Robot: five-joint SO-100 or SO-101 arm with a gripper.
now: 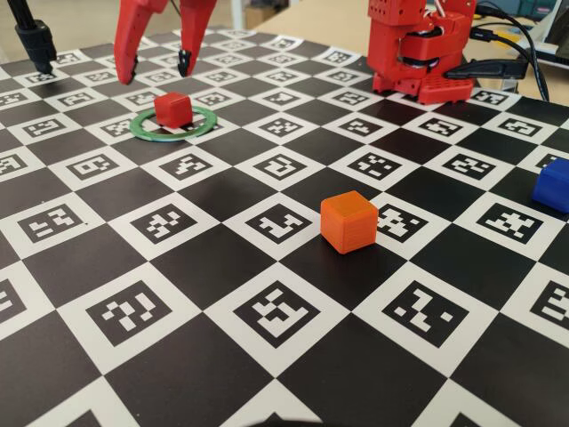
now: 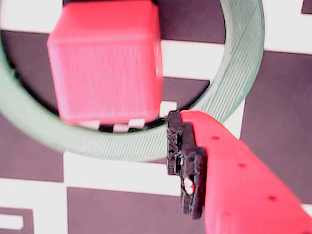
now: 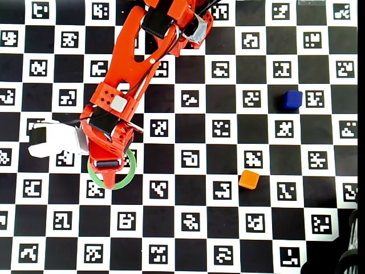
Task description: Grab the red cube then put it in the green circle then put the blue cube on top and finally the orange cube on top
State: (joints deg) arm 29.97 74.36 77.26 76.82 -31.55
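I stand on a flat board (image 1: 213,276) of black and white squares, and each white square has a little black code mark on it. The board looks smooth and a bit shiny. In the fixed view a pale wooden floor or table shows past the far edge, and my red base (image 1: 418,49) sits near the far right corner with black cables beside it. A black stand leg (image 1: 36,40) is at the far left corner.

My gripper (image 1: 158,64) hangs above the board with its two fingers spread apart and nothing between them. The fingers are red plastic with dark tips. In the wrist view one finger (image 2: 234,170) has a rough black pad on it.

The red cube (image 1: 173,109) sits inside the green circle (image 1: 203,124), toward the far left part of the board in the fixed view. It has plain flat faces. The green circle is a thin flat ring with fine lines on it, and the board shows through its middle.

The orange cube (image 1: 349,221) sits alone near the middle of the board, with soft edges and thin layer lines. The blue cube (image 1: 554,184) is at the right edge in the fixed view, partly cut off there. The three cubes are well apart. The near part of the board is wide open.
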